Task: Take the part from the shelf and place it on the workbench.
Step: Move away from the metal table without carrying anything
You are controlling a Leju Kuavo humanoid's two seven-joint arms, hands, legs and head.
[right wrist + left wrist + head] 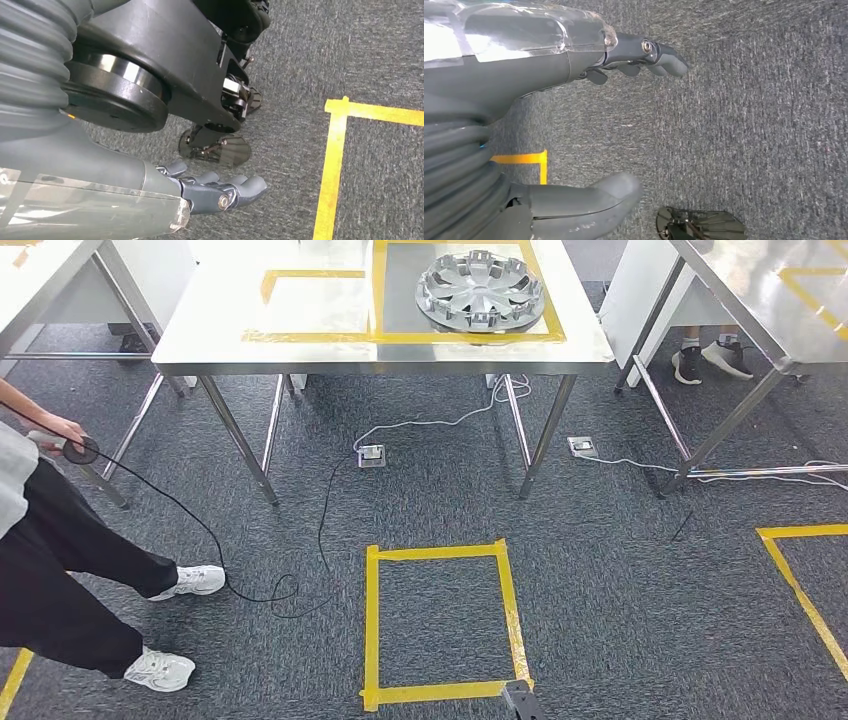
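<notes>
Head view: the part point(481, 290), a silver wheel cover, lies on the workbench point(330, 350) inside a yellow tape frame, near the front edge. Open carpet point(600, 580) lies before the bench, with a tape square point(440, 620), a black cable point(200, 525) and a person point(60, 570) at left.

Left wrist view: the left hand point(574, 125) hangs over carpet, fingers apart, holding nothing.

Right wrist view: the right hand point(200, 192) hangs likewise, fingers loosely apart and empty, near tape.

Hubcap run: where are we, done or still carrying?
Looks done: the hubcap lies flat on the steel workbench, inside a yellow tape outline. In hand: nothing; the left hand and right hand hang empty over carpet. Nothing visibly left.
</notes>
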